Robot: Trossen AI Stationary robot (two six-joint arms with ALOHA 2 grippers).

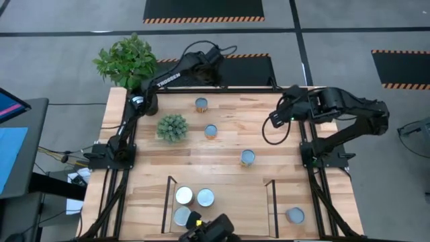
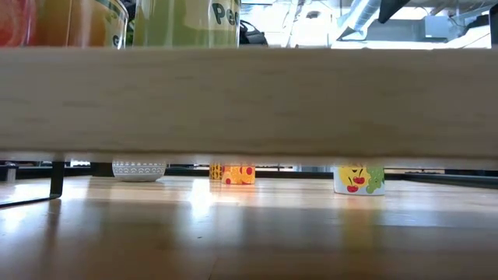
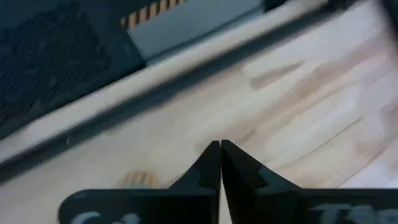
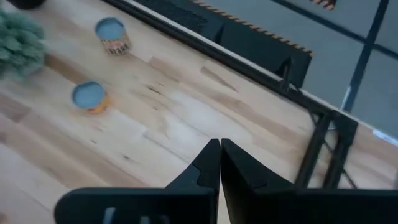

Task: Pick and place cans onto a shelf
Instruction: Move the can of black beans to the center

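Wood bench (image 1: pixel 228 134), shelf (image 1: pixel 222 195) at near edge holding three cans | loose can (image 1: pixel 247 158) mid-bench, upright | right gripper (image 1: pixel 274 119) nearer, jaws pinched empty, can lies shelfward of it | left gripper (image 1: pixel 216 59) far edge, jaws closed.

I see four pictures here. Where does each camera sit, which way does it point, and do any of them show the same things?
High view: above the table, looking straight down; both arms, shelf with three cans.
Low view: at tabletop height, looking under the shelf board at cans beyond; no arm.
Left wrist view: on the left arm, facing bare tabletop past the shut left tool.
Right wrist view: on the right arm, past the shut right tool.
Shared: the far can and middle can appear in right wrist and high views.
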